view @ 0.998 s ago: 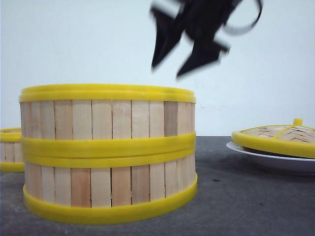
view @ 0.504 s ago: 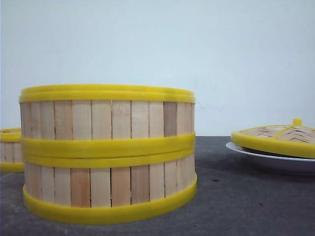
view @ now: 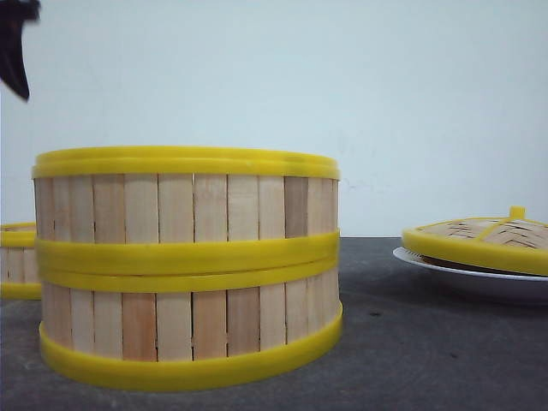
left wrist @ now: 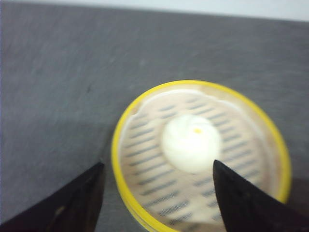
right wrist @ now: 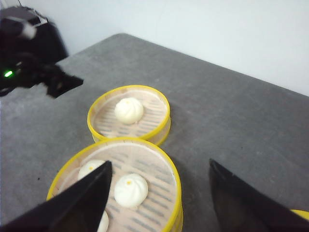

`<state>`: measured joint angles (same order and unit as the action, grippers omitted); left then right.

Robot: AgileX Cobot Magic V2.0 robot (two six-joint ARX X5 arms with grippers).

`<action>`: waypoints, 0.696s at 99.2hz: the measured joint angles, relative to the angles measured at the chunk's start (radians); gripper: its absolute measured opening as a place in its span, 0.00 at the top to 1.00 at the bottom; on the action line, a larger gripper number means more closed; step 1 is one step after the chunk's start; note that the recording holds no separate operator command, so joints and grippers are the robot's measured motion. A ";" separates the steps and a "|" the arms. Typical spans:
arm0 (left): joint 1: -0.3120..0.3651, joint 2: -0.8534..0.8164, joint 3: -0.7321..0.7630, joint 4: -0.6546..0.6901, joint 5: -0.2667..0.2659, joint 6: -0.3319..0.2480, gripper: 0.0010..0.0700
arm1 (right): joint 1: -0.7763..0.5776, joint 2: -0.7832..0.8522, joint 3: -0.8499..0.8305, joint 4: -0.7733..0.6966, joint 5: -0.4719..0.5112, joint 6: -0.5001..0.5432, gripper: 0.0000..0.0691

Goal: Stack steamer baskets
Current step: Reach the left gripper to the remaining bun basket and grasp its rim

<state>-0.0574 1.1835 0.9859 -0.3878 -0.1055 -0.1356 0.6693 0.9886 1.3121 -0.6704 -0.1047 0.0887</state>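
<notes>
Front view: two steamer baskets (view: 188,265) stood stacked on your grey desk (view: 428,342); the third basket (view: 17,259) sat apart behind, at the left. Your left gripper (left wrist: 157,193) hung over that basket, which held one bun (left wrist: 191,143), jaws spread and empty. Your right gripper (right wrist: 157,193) was likewise spread and empty above the stack. A lid (view: 479,238) rested on a plate (view: 467,276).

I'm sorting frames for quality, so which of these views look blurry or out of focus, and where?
Front view: sharp on the stacked baskets; only the dark arm tip at the top corner is smeared. Left wrist view: soft all over, the single basket and its bun fuzzy. Right wrist view: mostly clear, the left hand blurred.
</notes>
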 joint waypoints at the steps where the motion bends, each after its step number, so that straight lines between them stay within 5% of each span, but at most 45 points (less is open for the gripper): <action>1: 0.004 0.012 0.006 -0.002 0.000 -0.004 0.39 | 0.000 0.000 0.000 -0.001 0.000 -0.001 0.43; 22: 0.067 0.230 0.136 -0.071 0.001 -0.069 0.39 | 0.000 0.000 0.000 -0.003 0.000 -0.008 0.43; 69: 0.106 0.444 0.171 -0.140 0.002 -0.090 0.40 | 0.000 0.000 0.000 -0.003 0.005 -0.015 0.43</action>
<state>0.0483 1.6279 1.1564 -0.5282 -0.1036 -0.2256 0.6697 0.9890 1.3121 -0.6731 -0.0998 0.0738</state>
